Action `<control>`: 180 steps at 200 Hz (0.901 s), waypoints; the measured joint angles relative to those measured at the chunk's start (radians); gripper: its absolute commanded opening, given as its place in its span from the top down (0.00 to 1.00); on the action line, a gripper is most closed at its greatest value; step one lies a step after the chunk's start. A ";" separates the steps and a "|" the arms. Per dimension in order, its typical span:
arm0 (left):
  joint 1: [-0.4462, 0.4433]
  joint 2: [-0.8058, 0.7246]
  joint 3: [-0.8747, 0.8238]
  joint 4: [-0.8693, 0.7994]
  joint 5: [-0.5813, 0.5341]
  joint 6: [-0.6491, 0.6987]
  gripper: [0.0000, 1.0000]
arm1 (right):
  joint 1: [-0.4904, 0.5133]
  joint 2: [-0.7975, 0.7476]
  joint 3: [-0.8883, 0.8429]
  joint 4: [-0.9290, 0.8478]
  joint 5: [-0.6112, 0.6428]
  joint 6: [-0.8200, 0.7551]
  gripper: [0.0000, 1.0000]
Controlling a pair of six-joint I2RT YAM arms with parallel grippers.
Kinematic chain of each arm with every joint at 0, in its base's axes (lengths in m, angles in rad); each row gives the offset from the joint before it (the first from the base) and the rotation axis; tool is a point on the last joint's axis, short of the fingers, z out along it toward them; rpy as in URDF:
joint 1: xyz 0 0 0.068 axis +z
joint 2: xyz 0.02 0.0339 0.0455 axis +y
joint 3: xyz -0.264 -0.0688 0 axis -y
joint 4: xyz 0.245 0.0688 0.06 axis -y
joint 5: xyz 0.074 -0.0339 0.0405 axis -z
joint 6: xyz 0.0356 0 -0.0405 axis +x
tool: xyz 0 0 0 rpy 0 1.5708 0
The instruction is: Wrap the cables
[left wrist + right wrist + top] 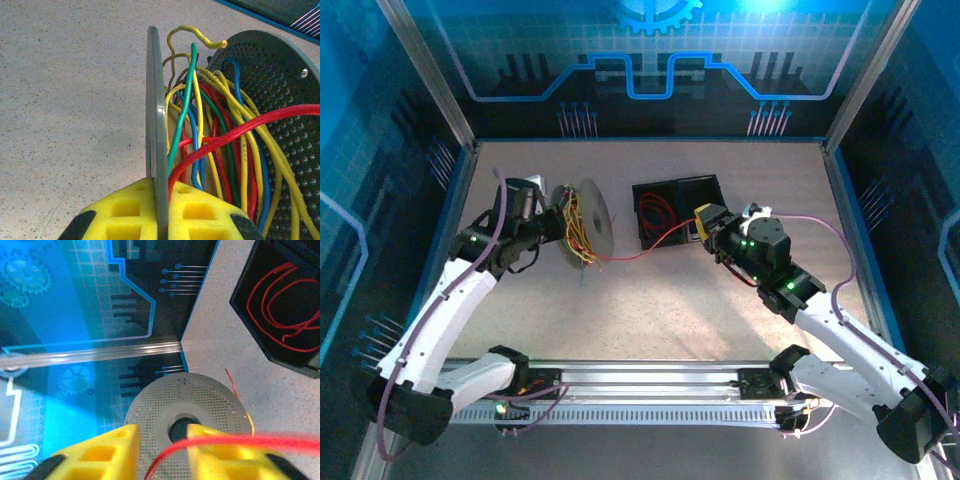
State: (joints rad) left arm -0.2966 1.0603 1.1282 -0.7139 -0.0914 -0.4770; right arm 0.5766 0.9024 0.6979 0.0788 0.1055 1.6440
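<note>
1. Blue-lit walls [650,90] are enclosing a speckled beige table [650,300]. The back panel is showing a gear graphic [660,15] and circuit-style lines, and none of it is reading as legible lettering.
2. Left of the table's centre, a grey spool [590,222] is standing on edge, and the cables [215,145] are lying around its core in loose turns of red, yellow, green and blue.
3. In the left wrist view, the left gripper [161,200] is clenching the spool's near flange [155,100], with its yellow fingers pressing against both faces of the thin disc.
4. Beyond the wires, the far flange [285,90] is showing a surface full of small perforations, and one yellow wire end is curling up above the bundle.
5. A single red strand [638,254] is running from the bottom of the spool across the table to the right gripper [162,450].
6. The right gripper's yellow fingers are standing apart, released. The red strand is crossing the gap between them and passing in front of one finger, blurred.
7. A black tray [705,190] is sitting just behind the right gripper, near the middle of the table, and loose red loops [280,305] are lying inside it.
</note>
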 measured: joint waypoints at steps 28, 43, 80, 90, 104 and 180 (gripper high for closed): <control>0.000 -0.020 -0.002 0.002 0.016 0.000 1.00 | -0.037 -0.026 -0.036 -0.012 -0.002 0.012 1.00; 0.000 -0.026 -0.002 0.002 0.031 0.000 1.00 | -0.056 -0.037 -0.056 -0.019 -0.009 0.014 1.00; 0.031 -0.039 -0.002 0.012 0.113 -0.022 1.00 | -0.089 -0.068 -0.106 -0.041 -0.032 0.012 1.00; 0.048 -0.050 -0.002 0.017 0.146 -0.032 1.00 | -0.101 -0.081 -0.126 -0.051 -0.040 0.008 1.00; 0.077 -0.071 -0.002 0.031 0.198 -0.054 1.00 | -0.116 -0.099 -0.160 -0.066 -0.060 0.003 1.00; 0.188 -0.110 -0.002 0.123 0.528 -0.184 1.00 | -0.129 0.019 -0.259 -0.009 -0.144 -0.046 1.00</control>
State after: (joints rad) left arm -0.1085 0.9504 1.1267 -0.5911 0.4362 -0.6609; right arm 0.4473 0.9211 0.4393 0.0700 -0.0383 1.5978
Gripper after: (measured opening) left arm 0.074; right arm 0.064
